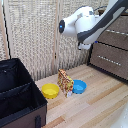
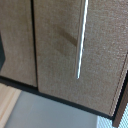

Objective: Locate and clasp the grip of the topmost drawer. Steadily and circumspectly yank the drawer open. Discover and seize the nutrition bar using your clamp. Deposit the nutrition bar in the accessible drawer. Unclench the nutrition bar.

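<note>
Count of items, table and dresser.
One yellow-orange speckled flat packet (image 1: 65, 82); two bowls, one yellow (image 1: 50, 90), one blue (image 1: 78, 86); one black fabric bin (image 1: 17, 95); two brown wooden drawer fronts (image 1: 112, 60) visible.

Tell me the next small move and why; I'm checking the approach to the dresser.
Probably ease the arm closer to the top drawer and line up on its handle. The wrist view shows closed drawer fronts with the silver bar ahead and no fingers around it, so nothing is grasped yet. The pincer itself is out of view. The bar stands untouched between the bowls.
</note>
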{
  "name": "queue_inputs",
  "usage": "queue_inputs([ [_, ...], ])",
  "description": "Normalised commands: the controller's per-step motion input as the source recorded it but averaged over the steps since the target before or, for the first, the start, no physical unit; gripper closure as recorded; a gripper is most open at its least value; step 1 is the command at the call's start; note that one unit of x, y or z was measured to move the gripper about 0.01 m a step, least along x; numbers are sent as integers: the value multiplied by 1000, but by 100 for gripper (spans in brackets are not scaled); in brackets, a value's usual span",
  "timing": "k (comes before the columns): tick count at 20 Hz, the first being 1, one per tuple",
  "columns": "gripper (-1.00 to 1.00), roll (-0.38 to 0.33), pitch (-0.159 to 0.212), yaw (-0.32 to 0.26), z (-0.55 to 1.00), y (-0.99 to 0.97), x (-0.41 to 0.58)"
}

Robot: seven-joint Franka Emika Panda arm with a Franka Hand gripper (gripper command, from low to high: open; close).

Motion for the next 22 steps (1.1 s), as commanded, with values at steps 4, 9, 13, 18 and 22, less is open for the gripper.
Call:
queue_inputs([
  [4,-100,-152,-11,134,-4,-637,-42],
  [9,-100,-120,-13,139,0,-658,-62],
  [13,-100,-126,-9,127,0,-663,-128],
  [18,-100,-81,0,129,0,-641,-158],
  [22,100,5,0,89,0,-421,-116],
])
